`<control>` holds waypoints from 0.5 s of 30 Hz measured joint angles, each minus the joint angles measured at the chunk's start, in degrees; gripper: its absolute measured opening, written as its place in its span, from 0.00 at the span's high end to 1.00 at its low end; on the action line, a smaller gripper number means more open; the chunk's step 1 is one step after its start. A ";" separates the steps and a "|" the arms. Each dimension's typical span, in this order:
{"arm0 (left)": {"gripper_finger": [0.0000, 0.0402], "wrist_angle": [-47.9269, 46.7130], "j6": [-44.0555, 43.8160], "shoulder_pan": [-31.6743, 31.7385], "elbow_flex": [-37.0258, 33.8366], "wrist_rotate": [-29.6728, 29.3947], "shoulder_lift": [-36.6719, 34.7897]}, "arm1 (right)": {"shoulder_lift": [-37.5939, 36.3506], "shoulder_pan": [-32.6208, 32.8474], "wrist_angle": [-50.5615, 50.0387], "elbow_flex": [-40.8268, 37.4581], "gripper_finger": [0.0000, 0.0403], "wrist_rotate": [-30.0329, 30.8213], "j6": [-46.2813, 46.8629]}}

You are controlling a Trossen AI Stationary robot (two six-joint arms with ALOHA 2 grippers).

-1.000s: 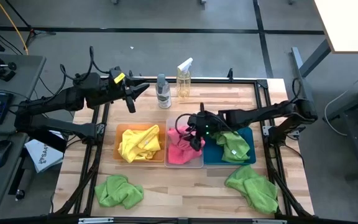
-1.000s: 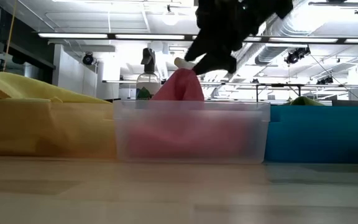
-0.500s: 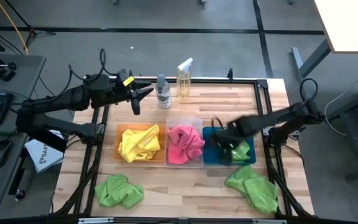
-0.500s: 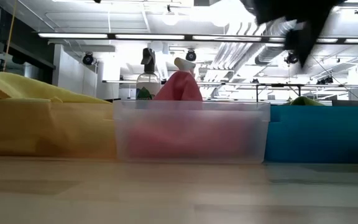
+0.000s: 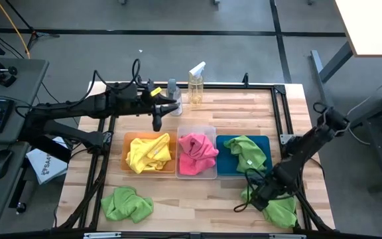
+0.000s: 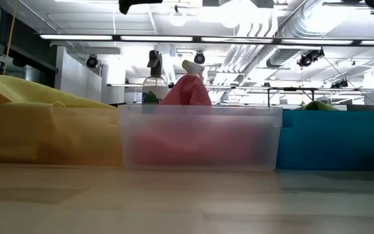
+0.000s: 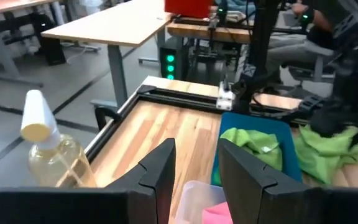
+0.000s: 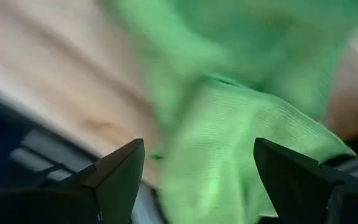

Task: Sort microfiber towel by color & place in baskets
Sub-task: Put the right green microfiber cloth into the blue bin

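Observation:
Three bins stand in a row. The orange bin [image 5: 128, 143] holds a yellow towel [image 5: 148, 154], the clear bin [image 5: 209, 133] a pink towel [image 5: 196, 154], and the teal bin [image 5: 223, 143] a lime green towel [image 5: 247, 154]. One more green towel [image 5: 126, 202] lies crumpled on the table's near left, and another [image 5: 284, 211] on the near right. My right gripper [image 5: 257, 194] is open just over that near-right towel [image 8: 229, 124]. My left gripper [image 5: 158, 121] is open and empty in the air past the bins' far side, near the spray bottles. My right gripper comes at the near-right green towel from above. Its open fingers [image 8: 120, 180] stand on either side of a raised fold [image 8: 216, 149]. I cannot tell whether they touch the cloth. The towel lies on the table.
Two clear spray bottles [image 5: 173, 97] [image 5: 195, 83] stand by the far edge, close to my left gripper. A dark metal frame [image 5: 290, 133] runs along the table's sides. Bare wood [image 5: 191, 202] lies between the two near towels.
My right gripper has left the pink towel in the clear bin. It swung over the teal bin toward the table's near right and came down over the green towel there. My left arm reached toward the right, along the far side, up to the spray bottles.

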 joint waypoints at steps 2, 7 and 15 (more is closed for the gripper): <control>0.73 0.30 1.15 0.12 0.00 1.40 0.00 | 1.66 0.54 0.12 -2.18 0.26 -2.20 2.51; 0.73 0.42 1.74 0.60 0.00 2.71 -0.21 | 4.66 0.21 2.33 -6.48 0.26 -1.94 6.62; 0.73 -0.55 0.84 0.74 0.00 2.71 -0.39 | 7.86 0.31 14.49 -10.48 0.28 -2.62 7.24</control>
